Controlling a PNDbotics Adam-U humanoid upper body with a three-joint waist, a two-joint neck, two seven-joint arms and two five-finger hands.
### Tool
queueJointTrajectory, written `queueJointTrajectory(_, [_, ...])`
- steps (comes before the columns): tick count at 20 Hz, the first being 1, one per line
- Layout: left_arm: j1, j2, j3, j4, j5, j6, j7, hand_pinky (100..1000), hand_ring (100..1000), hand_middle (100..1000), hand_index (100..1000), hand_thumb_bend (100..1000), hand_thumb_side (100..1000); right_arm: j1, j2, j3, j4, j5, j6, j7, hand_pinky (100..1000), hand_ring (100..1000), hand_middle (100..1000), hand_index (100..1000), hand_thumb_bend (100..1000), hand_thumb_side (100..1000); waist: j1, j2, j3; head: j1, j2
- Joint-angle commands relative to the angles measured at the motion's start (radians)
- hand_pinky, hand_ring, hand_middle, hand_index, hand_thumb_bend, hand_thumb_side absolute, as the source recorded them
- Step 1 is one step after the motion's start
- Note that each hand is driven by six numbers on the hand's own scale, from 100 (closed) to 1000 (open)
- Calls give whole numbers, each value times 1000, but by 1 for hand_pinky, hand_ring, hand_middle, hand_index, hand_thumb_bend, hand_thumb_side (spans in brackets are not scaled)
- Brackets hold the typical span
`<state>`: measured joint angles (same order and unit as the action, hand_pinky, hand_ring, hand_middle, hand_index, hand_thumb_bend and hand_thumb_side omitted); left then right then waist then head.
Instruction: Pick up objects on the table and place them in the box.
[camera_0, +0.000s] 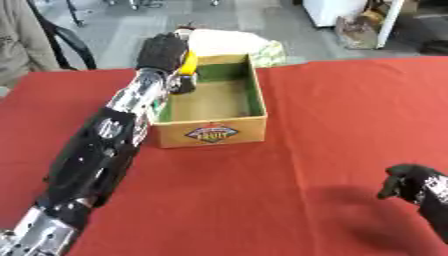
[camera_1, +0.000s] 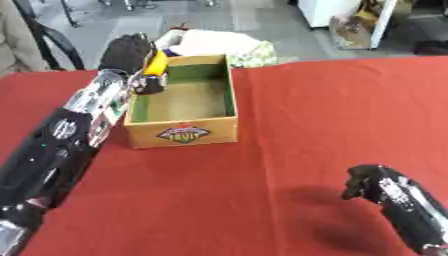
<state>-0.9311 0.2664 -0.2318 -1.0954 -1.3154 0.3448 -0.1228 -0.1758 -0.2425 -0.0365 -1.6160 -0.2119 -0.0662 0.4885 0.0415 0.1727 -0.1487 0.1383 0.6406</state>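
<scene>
Left hand: the left hand (camera_0: 163, 50) is reaching over the far-left corner of the cardboard box (camera_0: 213, 131), fingers curling round a yellow object (camera_0: 188, 62).
Yellow object, place: it is hanging in the hand just over the box's left rim, at the far-left corner, above the green-lined inside.
Yellow object, axis: whether it has a long axis, and if so which end is which, I cannot tell.
Right hand: the right hand (camera_1: 367, 182) is idling low at the right over the red tablecloth (camera_0: 350, 110), fingers curling, holding nothing.
Risk, rim: the object is sitting so near the wall that, on release, it is likely catching the rim and tipping outward.
Risk, box: the forearm is lying along the box's left side and could be nudging it.
Behind box: a pale bundle (camera_0: 229, 42) is lying just beyond the far wall.
</scene>
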Motion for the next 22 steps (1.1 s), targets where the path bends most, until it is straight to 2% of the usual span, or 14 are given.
queueJointTrajectory(1, [-20,-1,-2,22,-11,2,20,541,372,301,340,100,245,-11,-10,-1,-16,4,-3,4,607,554,532,707,100,696,-3,-13,-2,-2,-11])
queueJointTrajectory(3, [-16,-5,-7,40,-12,-3,1,546,386,326,356,100,244,-12,-10,-1,-16,4,-3,3,607,554,532,707,100,696,-2,-13,-3,-4,-11])
queueJointTrajectory(6, [-11,-9,-8,50,-16,-6,-27,571,451,407,439,100,244,-11,-9,-1,-16,4,-2,4,607,554,532,707,100,696,-3,-12,-4,-5,-12])
queueJointTrajectory(11, [-3,-14,-13,46,-6,-5,-54,601,521,491,522,100,244,-12,-8,-2,-16,4,-2,3,607,554,532,707,100,695,-3,-12,-5,-6,-14])
queueJointTrajectory(13, [2,-14,-14,44,7,-2,-59,650,617,603,671,100,235,-11,-8,-1,-16,4,-2,3,607,554,532,707,100,695,-2,-12,-5,-6,-14])
queueJointTrajectory(15, [6,-13,-16,42,21,-1,-68,675,668,667,734,100,231,-11,-7,-2,-17,5,-1,3,607,554,532,707,100,694,-2,-12,-5,-6,-15])
queueJointTrajectory(17, [9,-10,-18,39,27,-1,-78,723,742,748,812,313,257,-11,-8,-2,-17,5,-1,3,607,554,532,707,100,694,-2,-12,-6,-6,-15])
queueJointTrajectory(19, [12,-8,-19,34,26,-1,-87,747,766,777,843,421,279,-11,-8,-2,-16,5,-1,2,607,554,532,707,100,694,-1,-12,-5,-7,-15])
queueJointTrajectory(20, [14,-8,-19,31,25,-1,-90,763,785,797,864,489,381,-11,-8,-2,-16,5,0,2,607,554,532,706,100,693,-1,-12,-5,-7,-15])
queueJointTrajectory(22, [16,-7,-19,26,22,-1,-96,779,799,816,885,543,509,-11,-8,-2,-16,5,0,2,607,554,532,706,100,693,-1,-12,-5,-7,-15])
